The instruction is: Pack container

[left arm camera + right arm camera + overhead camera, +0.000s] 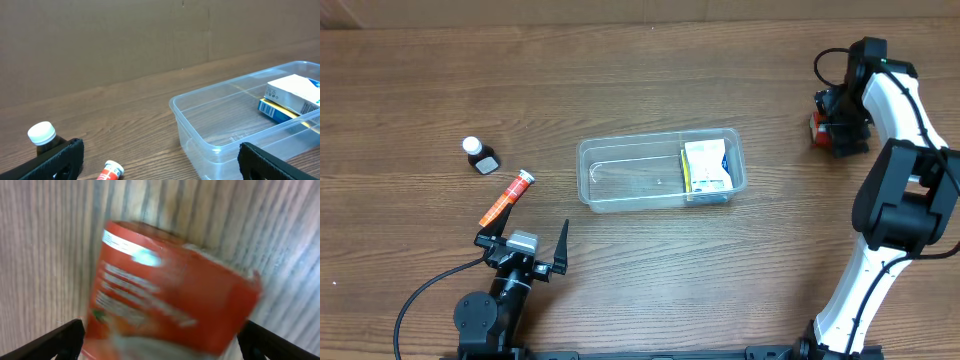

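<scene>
The clear plastic container (630,185) lies mid-table with a white and blue box on a blue and yellow one (706,167) in its right end. My left gripper (523,235) hovers open near the front left edge, nothing between its fingers. In the left wrist view the container (200,125) and its boxes (295,92) lie ahead right of the left gripper (160,165). My right gripper (835,130) is at the far right, lowered over a red box (817,128). In the right wrist view the blurred red box (170,295) fills the space between the wide-open fingers (60,342).
A small dark bottle with a white cap (478,155) stands at the left, also in the left wrist view (42,135). An orange-red tube (507,198) lies just ahead of the left gripper, its white cap (111,171) showing low in the wrist view.
</scene>
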